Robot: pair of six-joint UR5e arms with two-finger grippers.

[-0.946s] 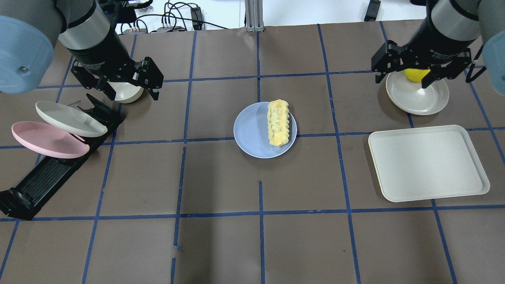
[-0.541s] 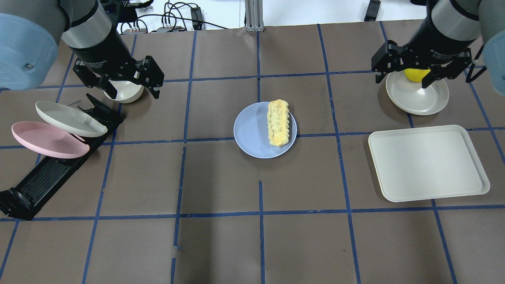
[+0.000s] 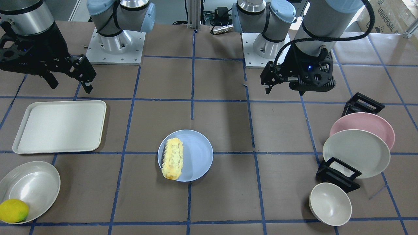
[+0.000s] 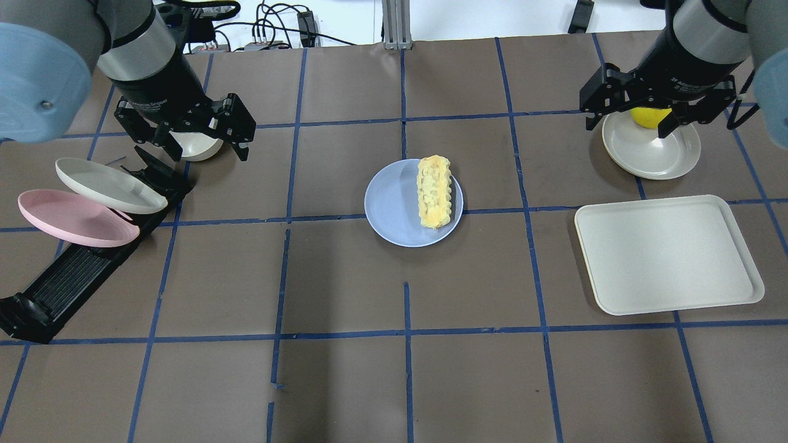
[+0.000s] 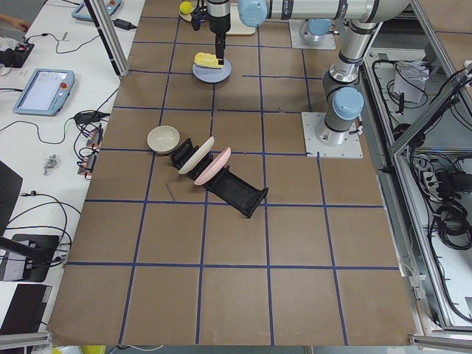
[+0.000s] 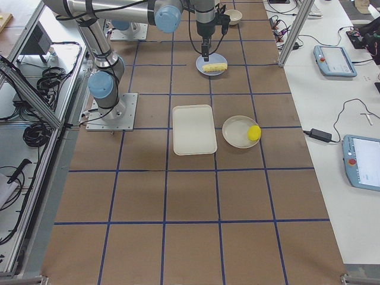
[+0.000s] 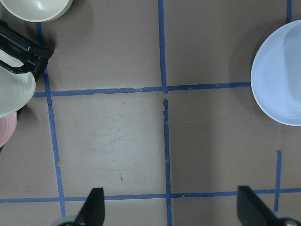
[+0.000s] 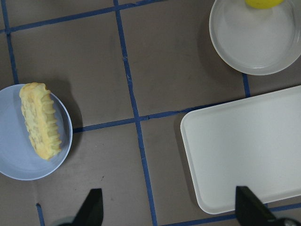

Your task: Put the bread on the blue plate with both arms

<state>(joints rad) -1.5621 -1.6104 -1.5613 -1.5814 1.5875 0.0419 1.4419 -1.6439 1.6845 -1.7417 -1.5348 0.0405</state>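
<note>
Left pincer well clear of bread

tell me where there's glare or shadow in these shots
Overhead: a bright glare spot on the cream dish holding the lemon. Front-facing: that dish shows a broad sheen. Right wrist: a soft shadow falls beside the bread on the blue plate.

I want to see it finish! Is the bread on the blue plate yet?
Done: the bread lies on the blue plate, near its rim. In hand: nothing; the left gripper and right gripper hang apart from it, fingers open. Left: nothing that shows.
</note>
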